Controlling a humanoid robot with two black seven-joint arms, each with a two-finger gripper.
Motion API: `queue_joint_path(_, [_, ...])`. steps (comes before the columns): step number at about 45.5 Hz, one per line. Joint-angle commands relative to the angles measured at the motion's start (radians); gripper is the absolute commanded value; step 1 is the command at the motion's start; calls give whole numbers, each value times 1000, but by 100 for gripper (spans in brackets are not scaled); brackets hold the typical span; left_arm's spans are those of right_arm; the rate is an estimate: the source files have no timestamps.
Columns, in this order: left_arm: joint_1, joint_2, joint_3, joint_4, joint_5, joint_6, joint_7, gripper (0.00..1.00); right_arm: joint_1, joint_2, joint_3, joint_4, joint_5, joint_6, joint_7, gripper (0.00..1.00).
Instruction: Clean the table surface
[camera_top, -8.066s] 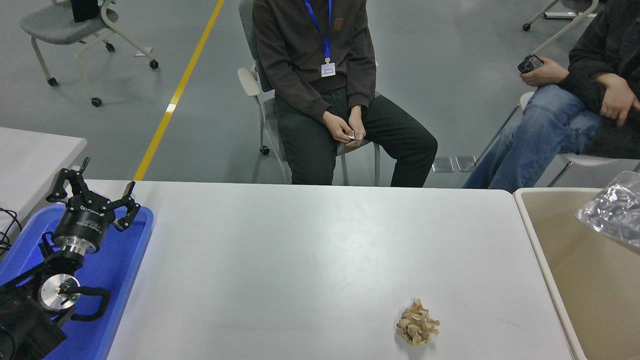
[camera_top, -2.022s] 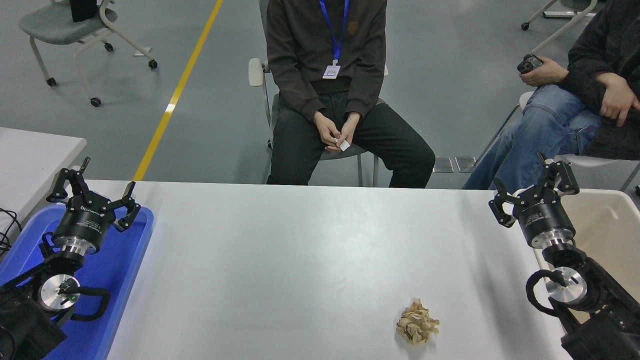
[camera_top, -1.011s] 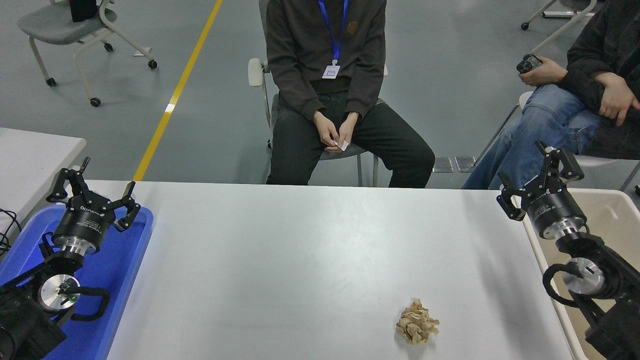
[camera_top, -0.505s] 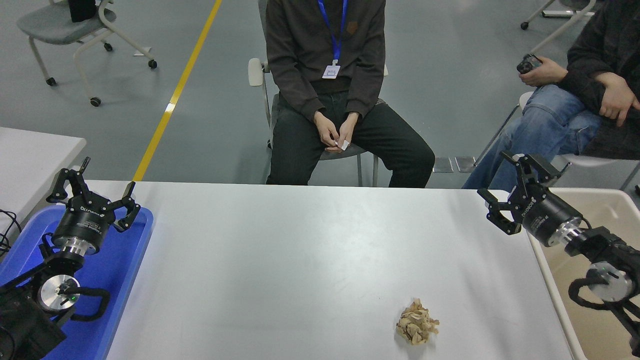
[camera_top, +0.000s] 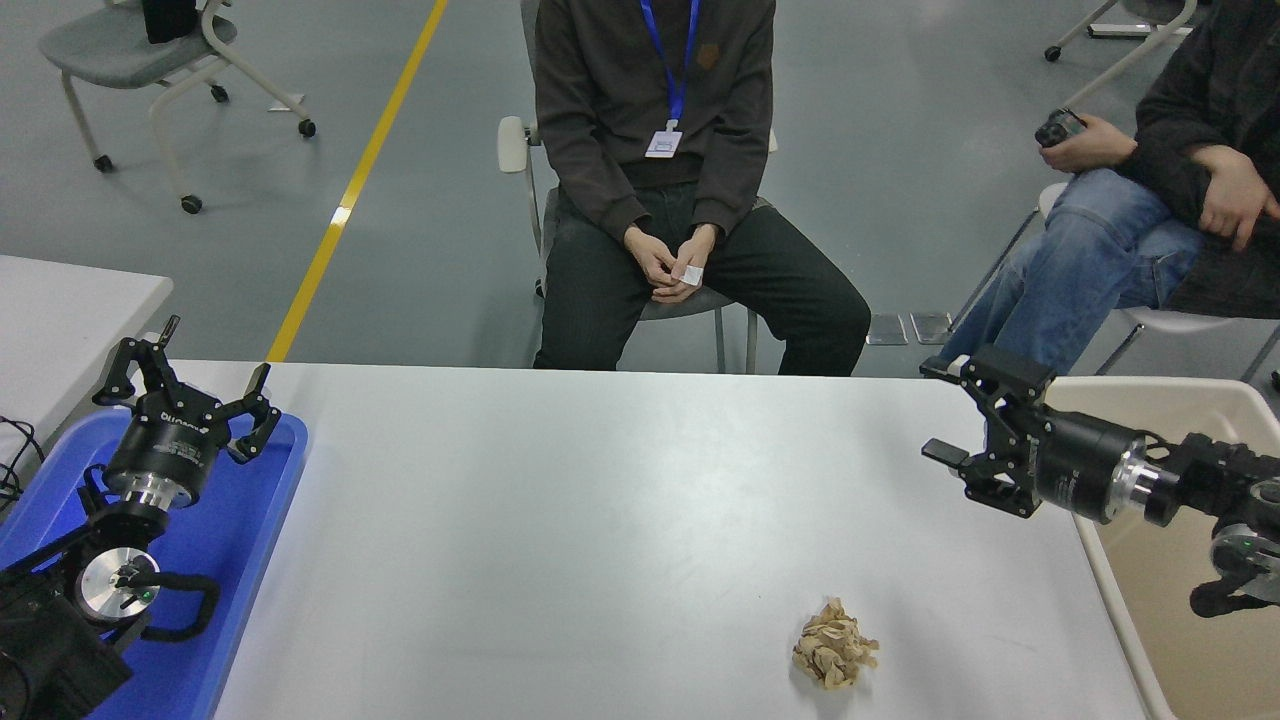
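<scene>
The table surface (camera_top: 600, 520) is a wide light grey-white top. A small crumpled tan wad of scraps (camera_top: 834, 658) lies on it near the front, right of the middle. My right gripper (camera_top: 940, 412) comes in from the right edge, held level above the table's right side, pointing left, open and empty, well behind and to the right of the wad. My left gripper (camera_top: 185, 372) is parked open over the blue tray (camera_top: 235, 560) at the lower left.
A beige bin (camera_top: 1200, 620) stands against the table's right edge, under my right arm. A smaller white tabletop (camera_top: 60, 310) is at the far left. One person sits at the far side in the middle, another at the top right.
My right arm has swung from over the bin, pointing away, to lie level pointing left over the table's right side. The wad and my left arm have not moved.
</scene>
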Motion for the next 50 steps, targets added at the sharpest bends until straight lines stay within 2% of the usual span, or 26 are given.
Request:
queue_joint_path(1, [0,0,0,0,0,0,1,100,-8,-40,-34,123,-22,36,-204,100])
queue_joint_path(10, [0,0,0,-1,0,0,1,100,15,-32,-111,152,-21,35,-396,100])
queue_joint_path(16, [0,0,0,0,0,0,1,100,15,-17,-129,186,-21,27,-447,100])
queue_joint_path(22, [0,0,0,0,0,0,1,100,30,23,-163,210,-24,-11,-461,100])
queue_joint_path(28, [0,0,0,-1,0,0,1,100,123,72,-249,206,-21,-25,-470,100])
queue_joint_path(34, [0,0,0,0,0,0,1,100,206,129,-353,160,-24,-30,-470,100])
queue_joint_path(40, [0,0,0,0,0,0,1,100,228,135,-389,105,-33,-33,-474,100])
queue_joint_path(50, [0,0,0,0,0,0,1,100,237,182,-419,63,-178,-41,-473,100])
